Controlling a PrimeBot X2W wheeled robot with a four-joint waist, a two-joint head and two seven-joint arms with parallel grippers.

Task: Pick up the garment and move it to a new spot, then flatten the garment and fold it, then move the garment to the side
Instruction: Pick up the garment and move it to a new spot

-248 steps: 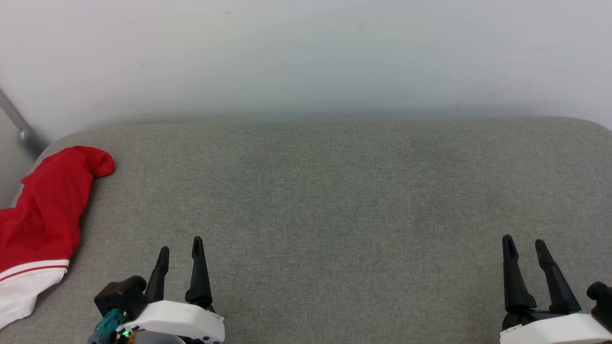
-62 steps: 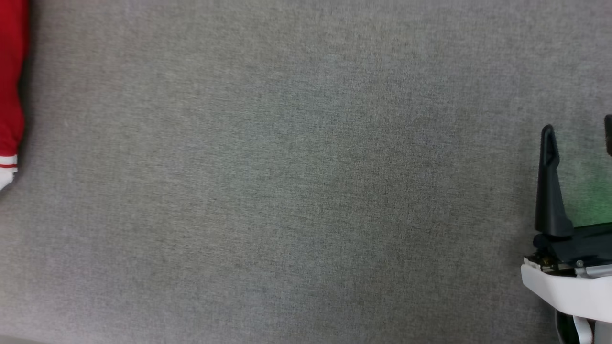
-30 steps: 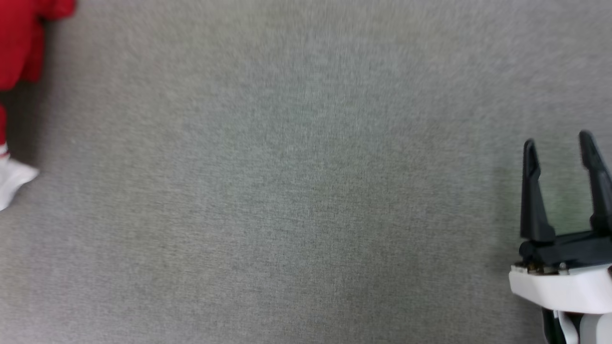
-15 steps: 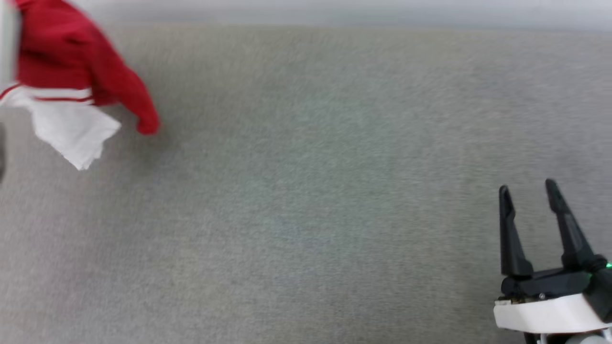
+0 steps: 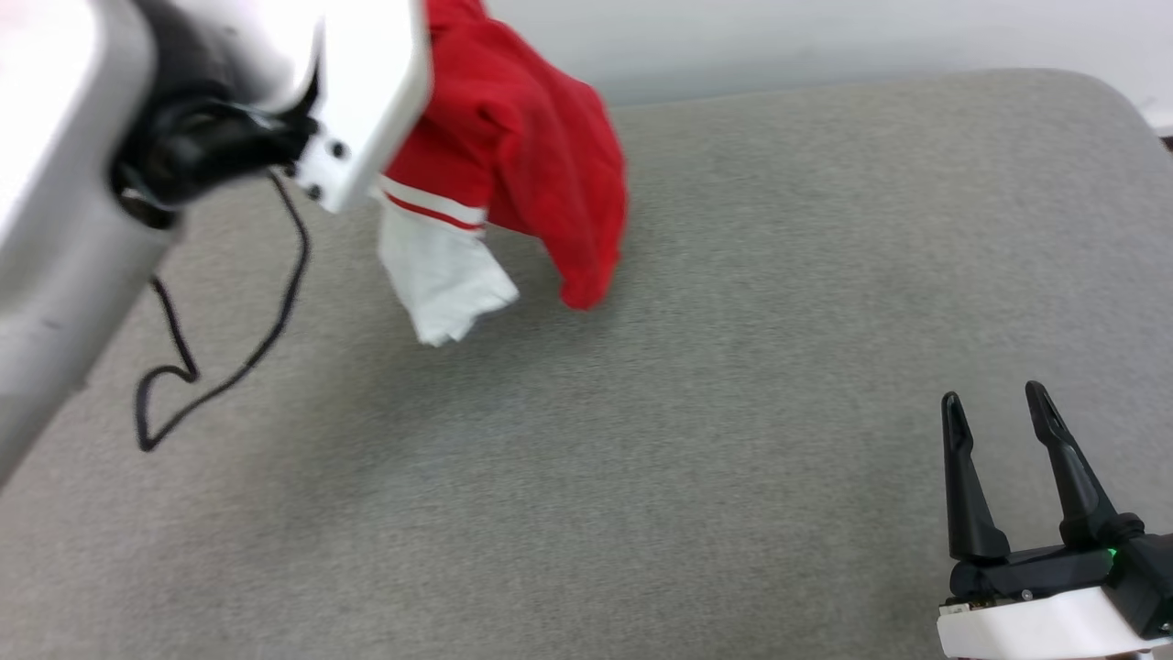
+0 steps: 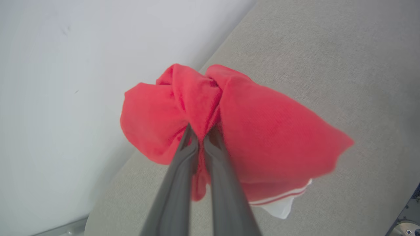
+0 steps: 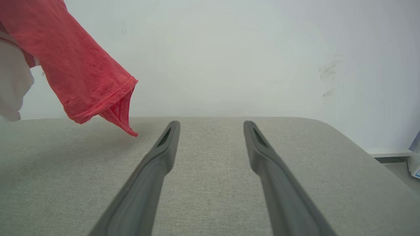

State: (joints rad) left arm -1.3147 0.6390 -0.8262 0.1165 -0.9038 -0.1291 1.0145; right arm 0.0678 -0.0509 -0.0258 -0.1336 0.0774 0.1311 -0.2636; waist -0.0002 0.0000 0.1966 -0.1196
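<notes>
The garment (image 5: 522, 147), a red T-shirt with a white sleeve and striped trim, hangs bunched above the grey cushioned surface (image 5: 696, 367) at the upper left of the head view. My left gripper (image 6: 200, 132) is shut on a fold of the garment (image 6: 262, 131), its fingertips buried in the red fabric. In the head view the pale left arm (image 5: 110, 165) covers the grip. My right gripper (image 5: 994, 403) stands open at the lower right, well above the surface, nothing between its fingers. From the right wrist view the garment (image 7: 82, 72) dangles at the upper left, apart from the right gripper (image 7: 211, 126).
A black cable (image 5: 229, 348) droops from the left arm over the surface. A white wall (image 5: 825, 37) runs behind the surface's far edge. The surface's rounded right corner (image 5: 1118, 101) shows at the upper right.
The left arm has swung into the head view, carrying the garment up and toward the middle. The head camera has shifted too. The right gripper stays open.
</notes>
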